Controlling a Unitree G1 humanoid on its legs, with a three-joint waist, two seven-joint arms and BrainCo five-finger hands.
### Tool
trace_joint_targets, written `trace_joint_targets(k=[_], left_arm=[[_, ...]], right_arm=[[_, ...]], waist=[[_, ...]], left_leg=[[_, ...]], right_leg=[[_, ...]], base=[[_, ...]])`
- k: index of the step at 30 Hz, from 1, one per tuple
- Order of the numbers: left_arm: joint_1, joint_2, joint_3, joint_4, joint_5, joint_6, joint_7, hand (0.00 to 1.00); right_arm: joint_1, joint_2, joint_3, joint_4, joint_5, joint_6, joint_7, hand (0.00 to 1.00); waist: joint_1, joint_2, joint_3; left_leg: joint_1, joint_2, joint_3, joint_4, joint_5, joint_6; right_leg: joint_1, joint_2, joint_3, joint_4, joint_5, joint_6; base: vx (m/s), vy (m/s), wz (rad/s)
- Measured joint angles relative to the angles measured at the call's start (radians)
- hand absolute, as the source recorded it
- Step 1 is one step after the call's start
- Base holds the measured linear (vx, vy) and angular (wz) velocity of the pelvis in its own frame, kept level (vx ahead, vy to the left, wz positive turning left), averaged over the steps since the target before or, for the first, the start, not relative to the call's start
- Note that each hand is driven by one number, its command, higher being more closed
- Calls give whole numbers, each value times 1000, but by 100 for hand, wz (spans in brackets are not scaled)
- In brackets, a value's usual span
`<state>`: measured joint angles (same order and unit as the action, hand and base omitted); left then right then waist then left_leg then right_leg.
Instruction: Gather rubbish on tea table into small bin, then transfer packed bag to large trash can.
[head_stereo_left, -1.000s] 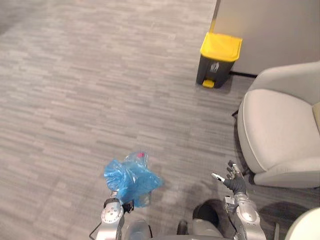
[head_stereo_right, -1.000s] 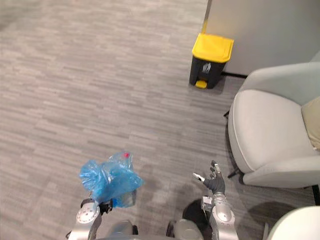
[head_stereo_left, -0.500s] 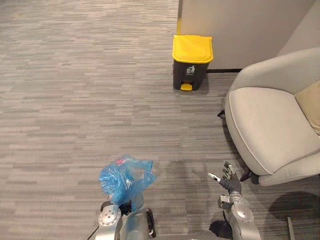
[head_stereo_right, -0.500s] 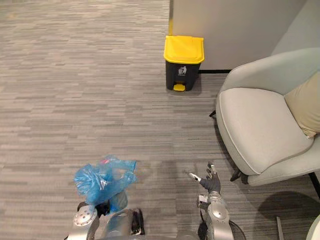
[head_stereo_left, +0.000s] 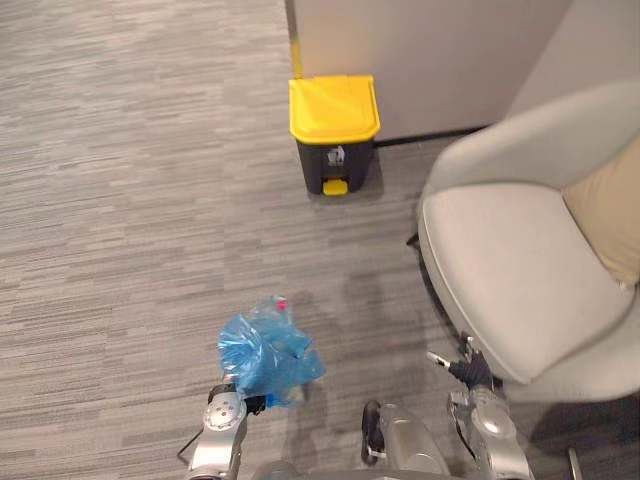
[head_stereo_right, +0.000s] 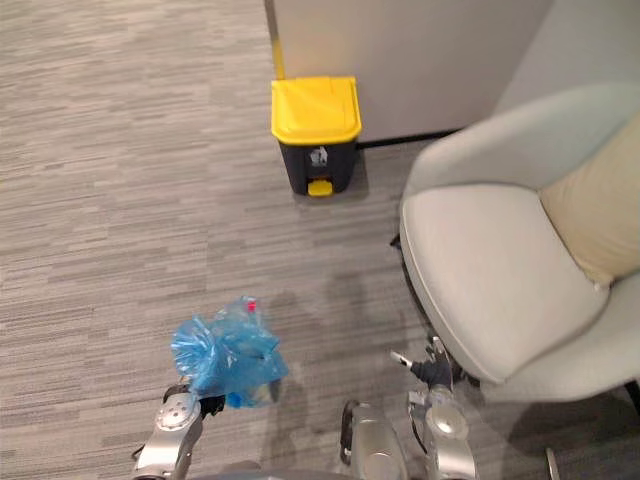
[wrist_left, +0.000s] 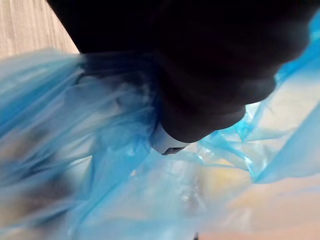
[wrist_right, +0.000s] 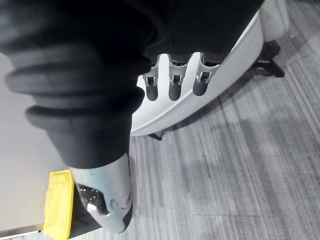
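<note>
Against the wall, yellow-lidded bin, armchair beside

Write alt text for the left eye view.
A blue plastic bag bulges above the robot's left hand, over grey carpet. Ahead, a dark bin with a shut yellow lid stands by a wall; a pale armchair is on the right, with the open right hand beside it.

Silver-grey arms; right hand dark ribbed cover, silver dark-tipped fingers.
</note>
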<state>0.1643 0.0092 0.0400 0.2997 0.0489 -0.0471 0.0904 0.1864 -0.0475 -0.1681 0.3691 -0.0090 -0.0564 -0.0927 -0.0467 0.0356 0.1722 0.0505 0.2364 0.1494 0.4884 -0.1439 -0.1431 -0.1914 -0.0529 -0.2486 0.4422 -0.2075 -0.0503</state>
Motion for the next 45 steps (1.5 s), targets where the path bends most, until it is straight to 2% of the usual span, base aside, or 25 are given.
trace_joint_targets(k=[1, 2, 4, 5, 6, 9, 10, 12, 14, 16, 19, 22, 23, 25, 27, 28, 29, 33, 36, 38, 39, 41, 43, 44, 45], left_arm=[[18, -16, 0, -28, 0, -1, -4, 100], [33, -25, -2, -38, -1, -2, -6, 100], [35, -33, -2, -48, -1, -1, -13, 100], [42, -36, -1, -64, -1, -1, -20, 100], [43, -37, -1, -69, 0, -1, -22, 100], [53, -38, 5, -81, 0, 1, -23, 100], [57, -43, 4, -76, 0, 0, -22, 100], [52, -9, 6, -55, 1, 2, -20, 100], [55, -7, 11, -54, 1, 6, -17, 100], [66, 2, 9, -54, 1, 12, -13, 100], [75, 22, -16, -54, 0, 13, -2, 100], [76, 48, -21, -55, 0, 13, 6, 100], [78, 51, -21, -55, -1, 13, 7, 100], [76, 50, -21, -54, -5, 13, 7, 100], [71, 60, -11, -48, -13, 11, 6, 100], [49, 55, -6, -4, -17, 7, 5, 100], [31, 40, -4, 27, -18, 13, 3, 100], [13, 16, -7, 23, -18, 12, -2, 100], [43, -17, -5, -38, -18, 10, -5, 100], [57, -24, -5, -55, -18, 9, -5, 100], [60, -27, -4, -62, -18, 9, -5, 100], [60, -28, 2, -67, -18, 9, -5, 100], [60, -28, 10, -67, -18, 10, -4, 100], [63, -29, 7, -66, -18, 10, -3, 100], [65, -27, 7, -64, -18, 10, -3, 100]], right_arm=[[21, 8, 15, -49, 2, -3, 0, 0], [24, 21, 24, -77, 4, -4, 0, 0], [25, 24, 24, -95, 11, -4, 0, 0], [22, 29, 23, -113, 12, -3, -1, 0], [22, 29, 23, -118, 12, -3, -1, 0], [15, 25, 20, -118, 14, -3, -9, 0], [14, 10, 15, -102, 16, -4, -16, 0], [-1, 30, 21, -55, 16, 3, -17, 0], [-6, 28, 20, -39, 14, 3, -16, 0], [-10, 30, 21, -30, 7, 3, -15, 0], [-21, 33, 25, 12, -2, 3, -13, 0], [-22, 42, 33, 33, -4, 5, -12, 0], [-27, 40, 41, 33, -4, 5, -12, 0], [-34, 40, 47, 33, -4, 6, -12, 0], [-42, 38, 50, 40, -4, 6, -13, 0], [-40, 31, 49, 58, -5, 6, -14, 0], [-64, 7, 46, 84, -6, 15, -14, 0], [-44, 8, 17, 48, -6, 23, -14, 0], [6, 30, 37, -60, 1, 21, -14, 0], [11, 32, 41, -95, 4, 20, -17, 0], [16, 31, 41, -115, 8, 20, -18, 0], [13, 30, 38, -119, 9, 21, -18, 0], [3, 29, 33, -117, 10, 21, -21, 0], [4, 26, 23, -113, 10, 21, -22, 0], [-1, 20, 18, -95, 10, 20, -23, 0]], waist=[[12, 0, 1], [20, 5, 2], [37, 5, 2], [53, 4, 2], [62, 2, 3], [67, 2, 4], [71, 20, -6], [63, -53, -26], [67, -59, -26], [66, -59, -26], [59, -59, -24], [37, -51, -19], [30, -38, -11], [18, -39, -6], [5, -50, -4], [5, -42, 8], [11, -13, 10], [1, -12, 16], [21, -3, 26], [35, -7, 26], [51, -11, 26], [70, -11, 26], [72, -12, 26], [69, -7, 20], [76, -10, 20]], left_leg=[[-82, 30, -10, 213, 43, 9], [-162, 61, -9, 369, 8, 27], [-275, 74, 15, 474, -54, 57], [-324, 75, 41, 451, -81, 86], [-343, 73, 53, 425, -96, 89], [-400, -4, 54, 93, -98, 96], [-368, -33, 43, -57, 26, 84], [-337, -114, 85, -100, 20, 116], [-347, -119, 105, -33, -41, 133], [-307, -139, 123, -32, -90, 144], [-169, -182, 159, -134, -110, 158], [-46, -187, 160, -219, -121, 157], [-2, -182, 159, -251, -121, 152], [34, -162, 157, -272, -126, 139], [58, -146, 141, -272, -145, 106], [82, -145, 107, -273, -166, 67], [80, -113, 69, -278, -152, 66], [76, -81, 8, -163, -107, 44], [-123, 25, -9, 379, -57, 28], [-226, 44, 19, 482, -83, 71], [-282, 43, 48, 460, -109, 108], [-340, 23, 63, 346, -137, 114], [-370, -21, 60, 169, -135, 111], [-358, -56, 47, -4, -84, 94], [-336, -74, 43, -52, 28, 99]], right_leg=[[75, 10, 1, -61, -6, -1], [119, 19, 2, -100, -14, 0], [169, 21, 6, -141, -16, 2], [192, 18, 12, -164, -18, 7], [199, 16, 18, -169, -21, 11], [219, -31, 37, -154, -64, 83], [220, -32, 69, -134, -96, 133], [232, -95, 145, -200, -90, 145], [256, -114, 167, -223, -80, 164], [243, -139, 197, -139, -80, 169], [85, -189, 245, 281, -4, 242], [-70, -171, 212, 518, -57, 160], [-132, -148, 175, 511, -83, 122], [-207, -117, 122, 431, -95, 102], [-248, -73, 83, 192, -34, 91], [-214, -51, 81, 71, 106, 26], [-195, -16, 72, 46, 102, 13], [-134, -15, 29, 83, -3, 1], [34, 29, 9, -1, -40, -20], [93, 36, 12, -47, -44, -26], [122, 36, 24, -76, -50, -28], [149, 30, 43, -100, -54, -18], [170, 8, 56, -105, -69, 18], [176, -3, 77, -98, -89, 54], [175, -7, 107, -88, -103, 76]], base=[[328, -42, -1], [299, 5, -8], [202, 80, -9], [196, 118, -13], [205, 171, -16], [253, 266, -14], [311, 274, -21], [366, 248, -5], [323, 205, -13], [299, 193, -25], [296, 123, -17], [367, 25, 0], [339, -61, 5], [393, -148, 12], [401, -196, 21], [433, -171, -3], [423, -169, -9], [338, -186, 24], [335, -153, 8], [249, -7, -13], [256, 23, -19], [259, 94, -24], [343, 215, -20], [317, 220, -36], [343, 195, -47]])
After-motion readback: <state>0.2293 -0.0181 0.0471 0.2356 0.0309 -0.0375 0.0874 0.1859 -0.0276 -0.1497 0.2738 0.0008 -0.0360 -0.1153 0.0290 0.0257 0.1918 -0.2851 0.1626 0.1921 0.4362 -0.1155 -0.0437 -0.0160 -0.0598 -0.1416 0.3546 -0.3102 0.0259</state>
